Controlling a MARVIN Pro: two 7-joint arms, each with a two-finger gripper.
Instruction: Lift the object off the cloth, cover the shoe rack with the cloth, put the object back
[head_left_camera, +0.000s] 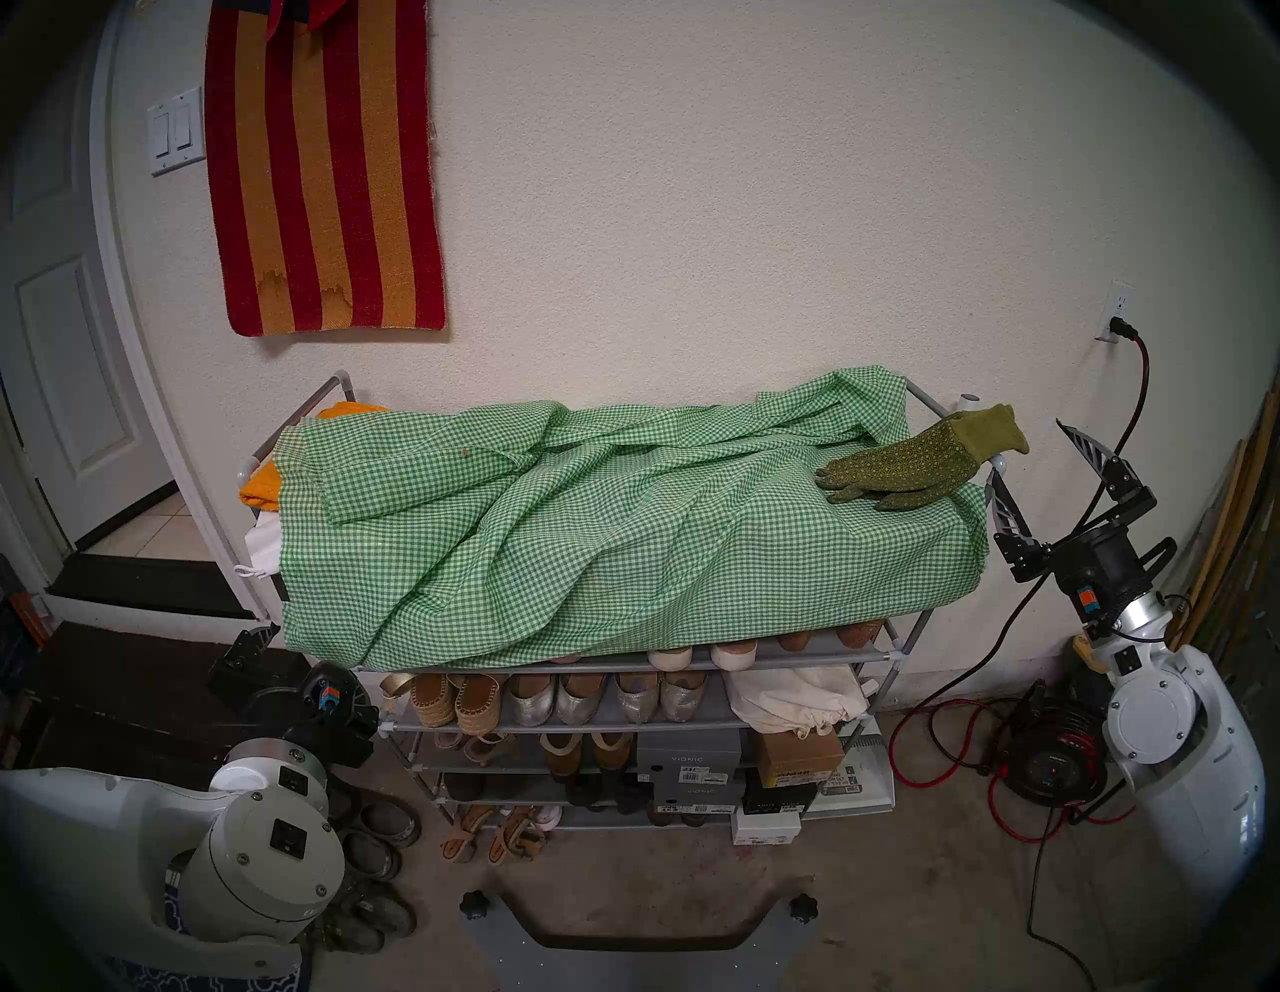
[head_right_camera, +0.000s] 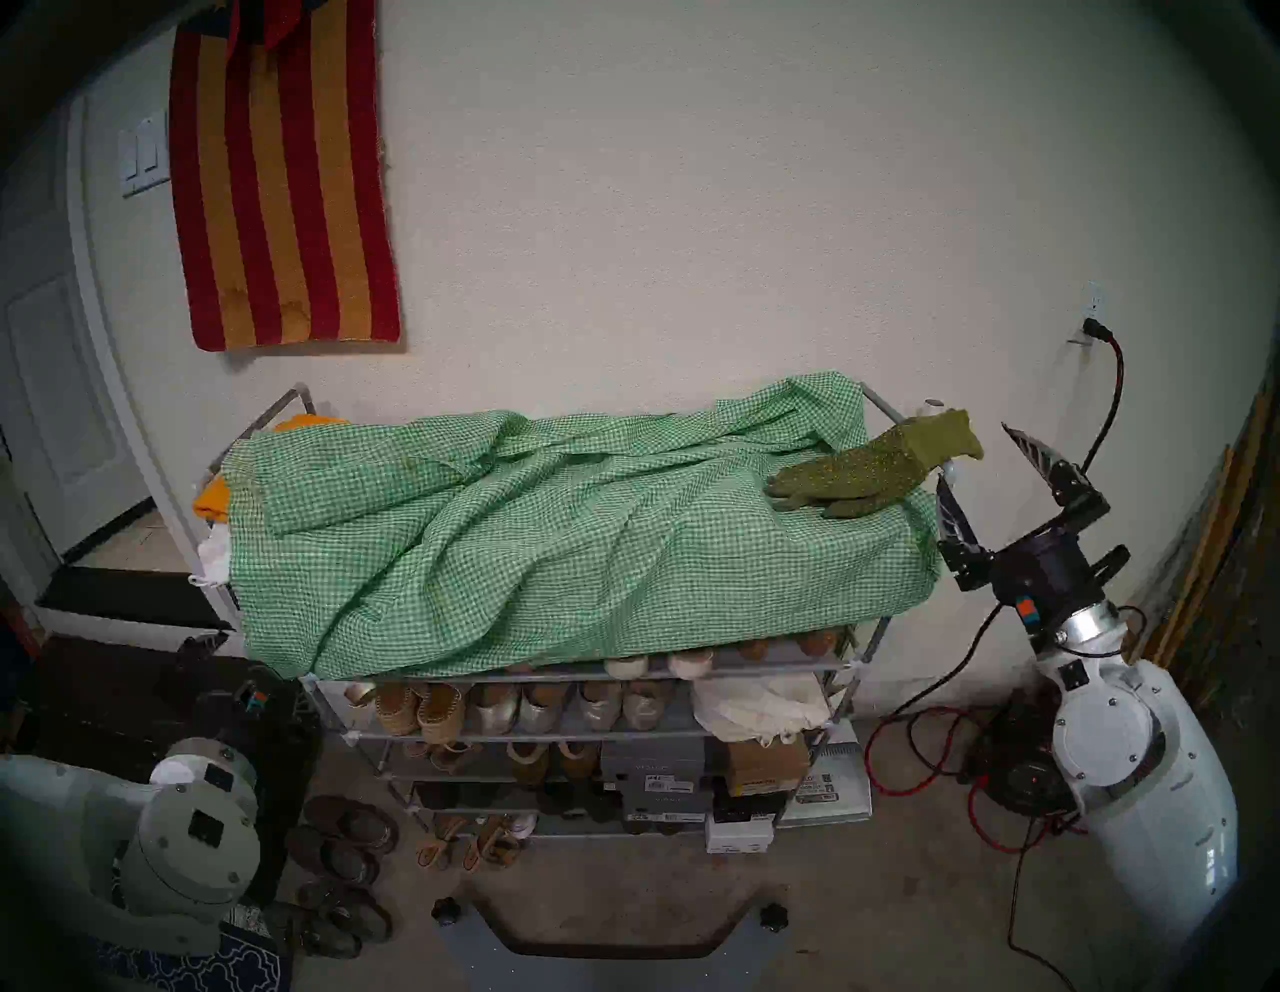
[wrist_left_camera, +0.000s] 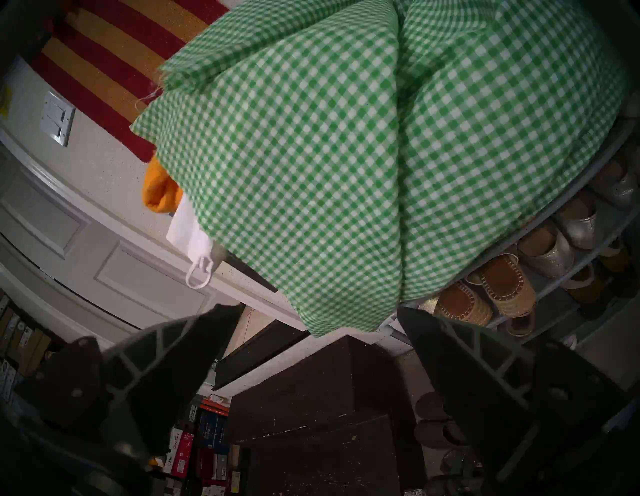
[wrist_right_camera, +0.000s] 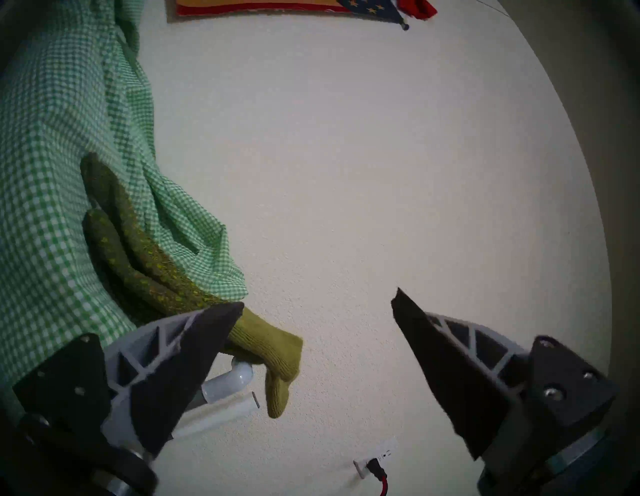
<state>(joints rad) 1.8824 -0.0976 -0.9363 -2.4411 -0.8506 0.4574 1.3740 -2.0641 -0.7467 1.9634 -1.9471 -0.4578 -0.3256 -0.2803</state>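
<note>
The green-and-white checked cloth (head_left_camera: 589, 540) (wrist_left_camera: 346, 156) lies rumpled over the top of the grey shoe rack (head_left_camera: 796, 658) and hangs over its front. Olive-green dotted gloves (head_left_camera: 914, 464) (wrist_right_camera: 149, 263) rest on the cloth's right end, their plain cuff hanging past the rack's white corner joint. My right gripper (head_left_camera: 1025, 449) (wrist_right_camera: 318, 299) stands open just right of that corner, and the cuff juts into the gap beside one finger. My left gripper (wrist_left_camera: 318, 307) is open and holds nothing, low at the rack's front left, under the cloth's hanging corner.
A folded orange cloth (head_left_camera: 260, 485) and a white bag peek out at the rack's left end. A red-and-gold striped rug (head_left_camera: 325, 173) hangs on the wall. A red cable and cord reel (head_left_camera: 1053, 755) lie on the floor at right. Loose shoes (head_left_camera: 374, 852) and a dark step are at left.
</note>
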